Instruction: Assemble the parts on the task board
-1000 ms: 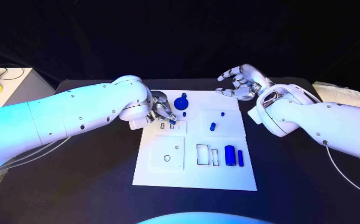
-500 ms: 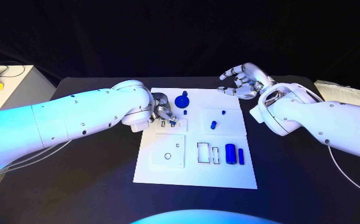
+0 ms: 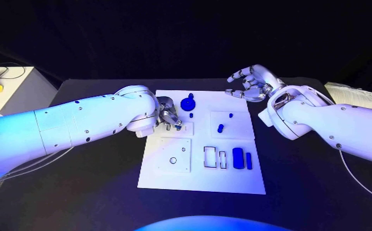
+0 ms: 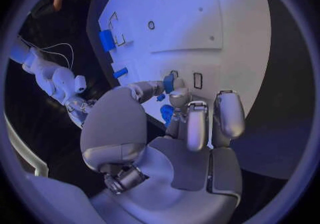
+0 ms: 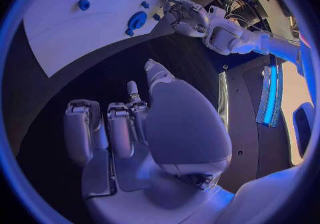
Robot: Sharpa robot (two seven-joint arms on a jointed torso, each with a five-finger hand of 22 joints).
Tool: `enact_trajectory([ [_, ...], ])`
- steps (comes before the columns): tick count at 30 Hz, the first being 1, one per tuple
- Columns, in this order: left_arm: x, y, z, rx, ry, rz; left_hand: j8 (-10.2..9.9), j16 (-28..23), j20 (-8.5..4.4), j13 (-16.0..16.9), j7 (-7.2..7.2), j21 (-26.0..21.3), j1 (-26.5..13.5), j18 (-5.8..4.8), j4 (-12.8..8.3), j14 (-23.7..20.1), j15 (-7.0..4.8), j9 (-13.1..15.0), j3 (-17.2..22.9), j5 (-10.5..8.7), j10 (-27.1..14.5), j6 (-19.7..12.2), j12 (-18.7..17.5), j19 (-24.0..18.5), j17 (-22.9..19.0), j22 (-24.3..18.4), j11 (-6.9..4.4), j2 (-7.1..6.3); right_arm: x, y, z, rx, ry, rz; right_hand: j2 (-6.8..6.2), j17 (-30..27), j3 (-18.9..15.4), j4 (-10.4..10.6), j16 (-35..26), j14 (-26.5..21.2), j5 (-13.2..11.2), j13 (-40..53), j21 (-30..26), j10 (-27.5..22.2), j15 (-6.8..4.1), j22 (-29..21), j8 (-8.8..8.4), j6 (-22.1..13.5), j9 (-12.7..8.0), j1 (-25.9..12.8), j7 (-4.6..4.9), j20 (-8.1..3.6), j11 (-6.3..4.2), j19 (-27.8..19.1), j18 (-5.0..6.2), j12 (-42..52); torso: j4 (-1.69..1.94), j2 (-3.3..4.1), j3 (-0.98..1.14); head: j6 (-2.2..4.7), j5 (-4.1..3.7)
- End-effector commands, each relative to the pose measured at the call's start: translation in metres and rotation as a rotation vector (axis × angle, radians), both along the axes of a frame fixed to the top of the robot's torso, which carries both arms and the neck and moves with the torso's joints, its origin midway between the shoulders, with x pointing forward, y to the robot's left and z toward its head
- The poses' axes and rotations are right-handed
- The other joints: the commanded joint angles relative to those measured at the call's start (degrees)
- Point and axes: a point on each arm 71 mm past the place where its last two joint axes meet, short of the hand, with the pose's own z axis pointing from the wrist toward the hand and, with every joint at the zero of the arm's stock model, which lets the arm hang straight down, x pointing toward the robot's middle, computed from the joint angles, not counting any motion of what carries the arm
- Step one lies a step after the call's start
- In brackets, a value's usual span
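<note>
The left hand is down at the board's left edge, near its far corner, pinching a small blue part between thumb and fingertip right over the two small slots there — whether the part already sits in a slot, I cannot tell. The right hand hovers above the tabletop just past the board's far right corner, fingers loosely curled and apart, holding nothing. On the board, a round blue part lies near the far edge, a small peg stands in the raised square plate toward the right edge, and two blue blocks lie side by side toward the near right corner.
</note>
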Motion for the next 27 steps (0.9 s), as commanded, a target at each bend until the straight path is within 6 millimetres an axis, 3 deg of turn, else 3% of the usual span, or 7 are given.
enact_trajectory([
  [1, -0.0004, -0.0013, -0.0005, 0.011, -0.015, -0.010, 0.22, 0.12, 0.01, -0.13, -0.18, 0.20, 0.15, -0.65, -12.45, 4.87, -0.32, 0.08, 12.20, 0.22, 0.34, 0.53, -0.03, 0.27, 11.23, 0.03, 0.10, 0.62, -0.0005, 0.0009, -0.0008, -0.006, 0.007, 0.012, -0.13, 10.64, 0.23, 0.19, -0.17, 4.89, 0.32, 8.69, -0.29, -0.17, 0.47, 10.40, -0.29, 0.11, -0.08, -0.57, 0.15, 0.35, 0.01, 2.80, 0.88, -0.24, 0.00, 0.02, -0.01, -0.06, -0.05],
  [27, -0.0029, 0.0010, -0.0014, 0.043, -0.008, -0.038, 0.31, 0.20, -0.16, 0.02, -0.32, 0.39, -0.09, -0.73, -12.68, 4.95, -0.48, 0.25, 12.65, 1.31, 0.62, 0.83, 0.05, 0.58, 11.43, 0.39, -0.06, 0.49, -0.0004, 0.0003, -0.0016, -0.007, 0.010, 0.010, -0.13, 10.64, 0.23, 0.19, -0.17, 4.89, 0.32, 8.69, -0.29, -0.17, 0.47, 10.40, -0.29, 0.11, -0.08, -0.57, 0.15, 0.35, 0.01, 2.80, 0.88, -0.24, 0.05, 0.02, -0.08, -0.45, -0.01],
])
